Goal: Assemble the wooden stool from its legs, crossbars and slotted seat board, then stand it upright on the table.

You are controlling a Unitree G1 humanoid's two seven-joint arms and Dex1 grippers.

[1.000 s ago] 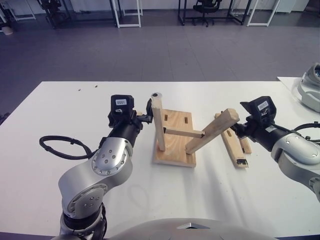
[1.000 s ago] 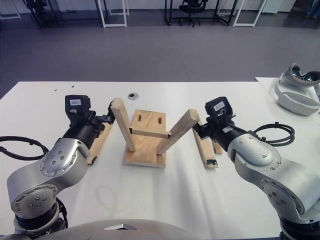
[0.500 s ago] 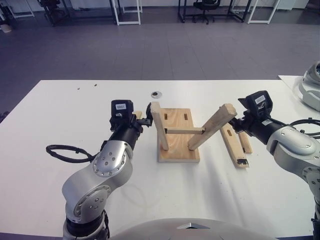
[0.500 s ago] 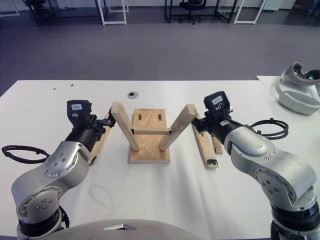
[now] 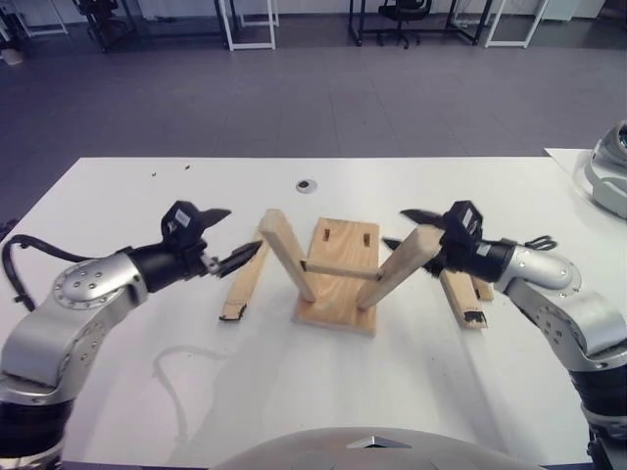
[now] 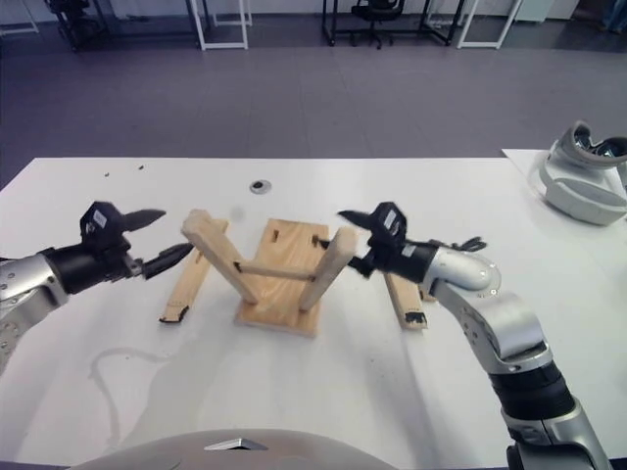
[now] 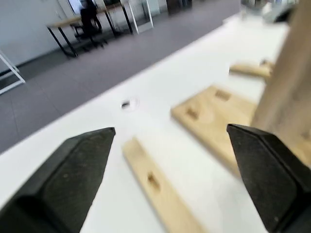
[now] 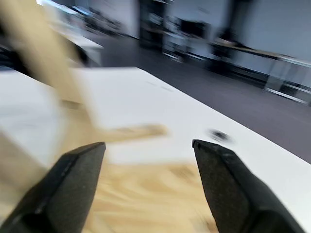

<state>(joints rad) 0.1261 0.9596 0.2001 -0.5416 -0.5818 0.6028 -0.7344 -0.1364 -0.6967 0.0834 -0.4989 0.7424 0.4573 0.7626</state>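
Note:
The slotted seat board (image 5: pixel 338 305) lies flat mid-table. Two legs stand splayed on it, the left leg (image 5: pixel 287 253) and the right leg (image 5: pixel 400 266), joined by a thin crossbar (image 5: pixel 341 270). My left gripper (image 5: pixel 240 233) is open a short way left of the left leg's top, holding nothing. My right gripper (image 5: pixel 397 227) is open right beside the right leg's top, its fingers apart from the wood. In the left wrist view the open gripper (image 7: pixel 171 129) faces the seat board (image 7: pixel 214 116) and a loose slotted plank (image 7: pixel 160 189).
A loose slotted plank (image 5: pixel 245 279) lies left of the seat board, under the left gripper. Two more wooden pieces (image 5: pixel 460 297) lie to the right. A white headset (image 6: pixel 583 186) sits at the far right. A black cable (image 5: pixel 20 250) loops at the left edge.
Both grippers have let go of the leg tops, opened wide and drawn back outward. The joined legs now stand splayed on the seat board by themselves.

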